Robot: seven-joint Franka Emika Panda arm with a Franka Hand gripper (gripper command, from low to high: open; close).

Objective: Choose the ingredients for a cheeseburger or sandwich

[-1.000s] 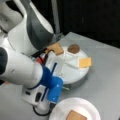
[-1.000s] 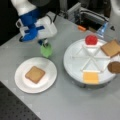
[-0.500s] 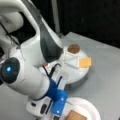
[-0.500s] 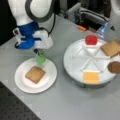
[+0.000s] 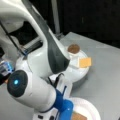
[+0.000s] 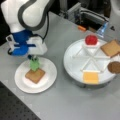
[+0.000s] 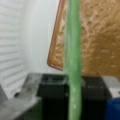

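My gripper is shut on a green disc, an ingredient held on edge just above the plate. Under it lies one tan toast square, the only layer of the sandwich showing. In the wrist view the green disc stands upright between the black fingers, with the toast and the white plate behind it. In a front view the arm hides the gripper; only a corner of the toast on the plate shows.
The white segmented tray at a front view's right holds a red disc, a toast square, a brown patty and a cheese square. Patty and cheese show on the tray.
The gripper has carried the green disc from beside the plate to over it and lowered it toward the toast. The tray's pieces have not moved.
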